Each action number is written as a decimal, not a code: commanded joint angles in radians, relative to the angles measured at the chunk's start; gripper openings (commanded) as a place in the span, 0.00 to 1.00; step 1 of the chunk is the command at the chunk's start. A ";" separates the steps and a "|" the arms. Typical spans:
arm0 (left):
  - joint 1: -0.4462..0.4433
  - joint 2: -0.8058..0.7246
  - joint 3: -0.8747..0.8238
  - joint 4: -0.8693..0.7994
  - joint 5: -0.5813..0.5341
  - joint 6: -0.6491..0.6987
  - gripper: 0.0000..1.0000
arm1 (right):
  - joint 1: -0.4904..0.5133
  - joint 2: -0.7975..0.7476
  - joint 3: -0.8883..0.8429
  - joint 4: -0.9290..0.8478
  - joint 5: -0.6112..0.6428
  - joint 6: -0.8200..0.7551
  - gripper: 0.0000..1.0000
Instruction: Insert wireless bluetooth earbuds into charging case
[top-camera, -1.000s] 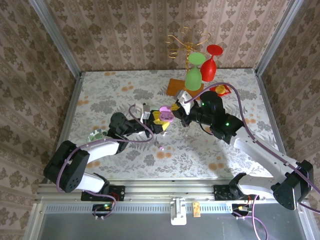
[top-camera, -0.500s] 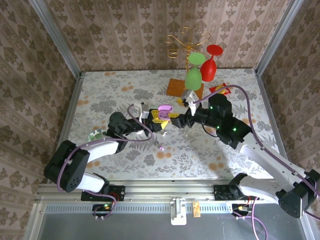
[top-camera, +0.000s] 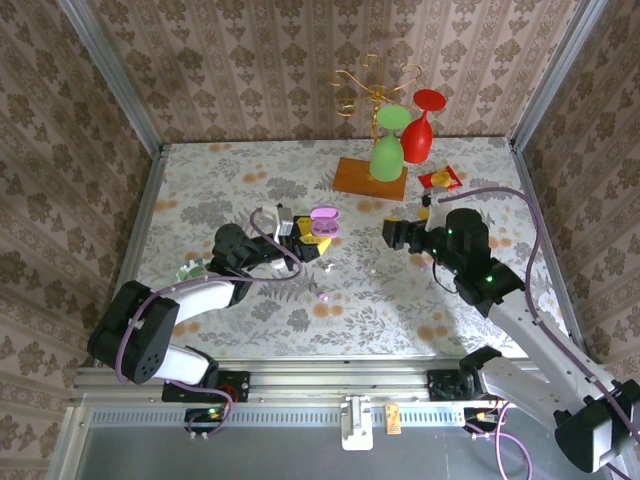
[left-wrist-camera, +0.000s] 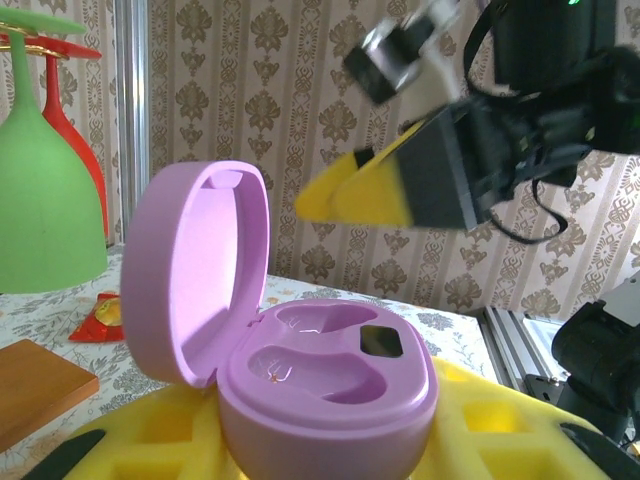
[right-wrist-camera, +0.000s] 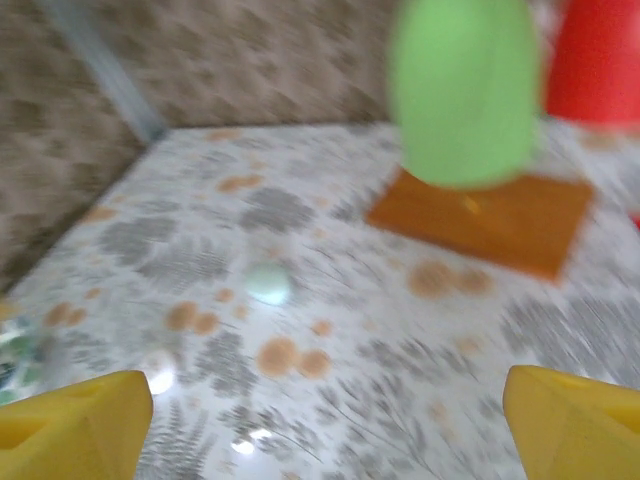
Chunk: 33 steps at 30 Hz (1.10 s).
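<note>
Moved since a second ago: right gripper (top-camera: 392, 233), off the charging case (top-camera: 321, 224) and out to its right. Jaws gone from together to wide apart, nothing between the yellow fingertips (right-wrist-camera: 75, 420) in the right wrist view.

Table (top-camera: 220, 190): flat, floral cloth. Left gripper (top-camera: 316, 240): reaching in from the case's near-left, clamped on the case, base seated between its yellow fingers, lid up. Green glass (top-camera: 387, 150) and wooden board (top-camera: 370, 178): beyond the case toward the far right, well apart, no part in the job.

Case: purple, pebble-shaped, looks like smooth hard plastic, probably light. Likely slippery on the rounded sides, so keep the grip low on the base and off the hinged lid (left-wrist-camera: 195, 270). Lid swung fully open, standing at the left of the base in the left wrist view. Two moulded wells in the base, with a dark square patch (left-wrist-camera: 381, 341) at the right-hand one. Bud in either well: none.

Earbud (top-camera: 322, 297): tiny purple speck on the table, on the near side of the case, apart from both grippers. Likely featherweight, rigid and glossy, prone to squirting out of a pinch or rolling off. Best taken across the widest part with the fingertips only, light squeeze, then lowered straight into a well.
</note>
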 joint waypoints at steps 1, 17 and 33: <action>0.010 -0.015 -0.010 0.039 0.013 0.020 0.30 | -0.105 0.028 -0.056 -0.107 0.037 0.183 0.88; 0.005 -0.019 0.001 0.034 0.021 0.008 0.30 | -0.297 0.502 0.008 -0.025 -0.165 0.178 0.68; -0.004 -0.004 0.018 0.034 0.029 0.005 0.30 | -0.297 0.609 -0.029 -0.027 -0.201 0.172 0.63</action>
